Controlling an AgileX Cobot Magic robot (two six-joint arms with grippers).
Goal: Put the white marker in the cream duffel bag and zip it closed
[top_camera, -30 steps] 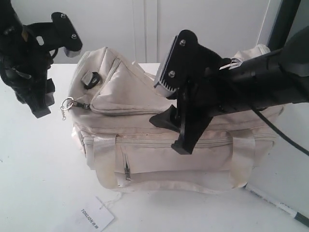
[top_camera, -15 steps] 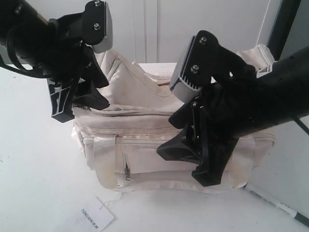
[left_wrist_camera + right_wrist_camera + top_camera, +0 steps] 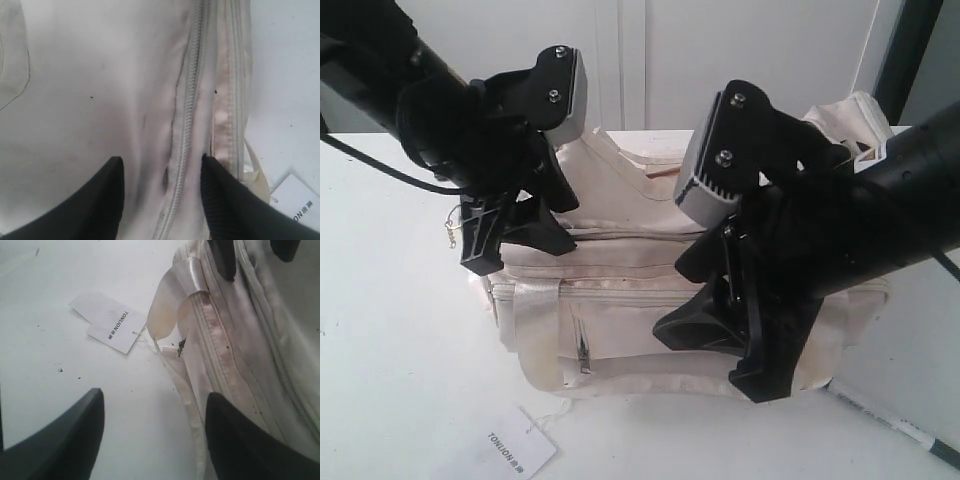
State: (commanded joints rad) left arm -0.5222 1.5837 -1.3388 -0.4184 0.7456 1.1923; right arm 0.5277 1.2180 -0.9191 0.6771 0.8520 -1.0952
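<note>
Left gripper (image 3: 160, 170) has swung in, spread over a zipper (image 3: 187, 115) on the bag (image 3: 620, 290). Right gripper (image 3: 155, 405), spread too, moved to its near side. Marker (image 3: 890, 425) lies untouched on the table (image 3: 400, 380), near right, so pickup hasn't begun.

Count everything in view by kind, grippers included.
Cream duffel bag: 1
White marker: 1
Paper tag: 1
Grippers: 2, the left gripper and the right gripper
Total: 5

surface: white table (image 3: 400, 380) | on it: cream duffel bag (image 3: 620, 310), paper tag (image 3: 517, 447), white marker (image 3: 890, 423) just beside bag
</note>
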